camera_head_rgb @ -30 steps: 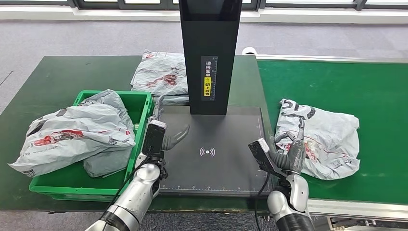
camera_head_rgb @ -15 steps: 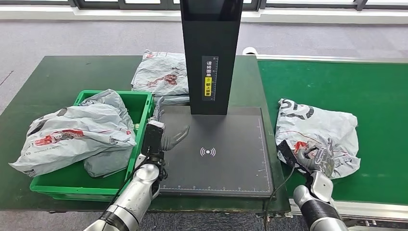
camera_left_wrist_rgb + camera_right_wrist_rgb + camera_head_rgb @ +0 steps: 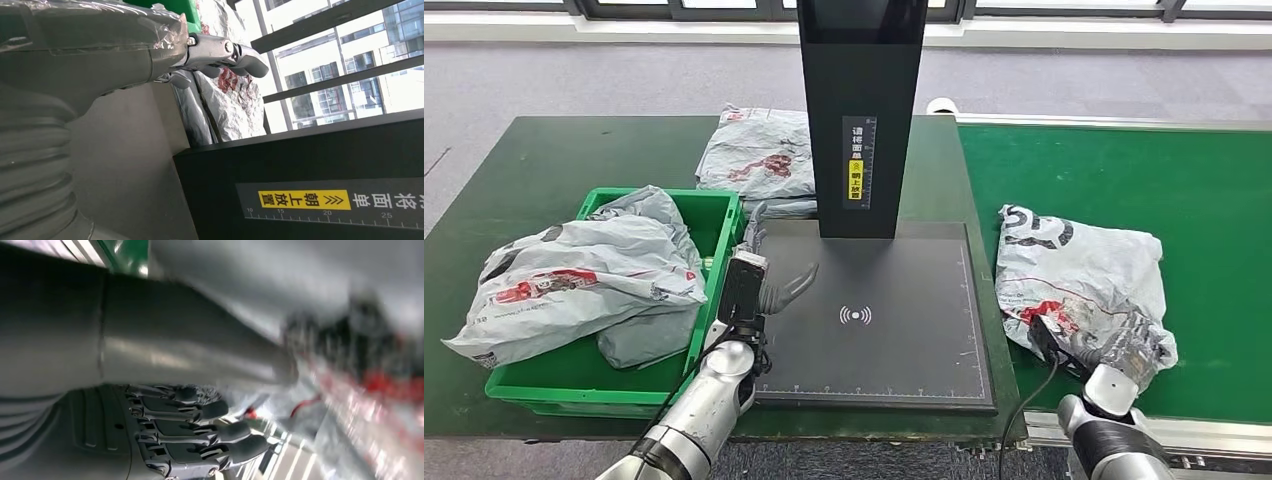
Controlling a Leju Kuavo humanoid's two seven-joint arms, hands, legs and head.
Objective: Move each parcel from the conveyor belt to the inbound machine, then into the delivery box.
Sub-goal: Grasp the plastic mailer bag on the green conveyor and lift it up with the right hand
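The right hand (image 3: pixel 1130 345) is set at the near edge of the parcel (image 3: pixel 1079 272) on the conveyor belt (image 3: pixel 1204 190), apparently to grasp it, though whether it is gripped cannot be told from the blurred wrist view.

**A parcel-sorting station in an office-like hall**

A green conveyor belt (image 3: pixel 1124 180) adjoins a dark green surface (image 3: pixel 544 170) carrying a black scanning machine with a flat pad (image 3: pixel 874 320), a green plastic crate (image 3: pixel 714 215) and grey plastic mailing bags (image 3: pixel 1079 270). Grey carpet and window frames lie beyond.
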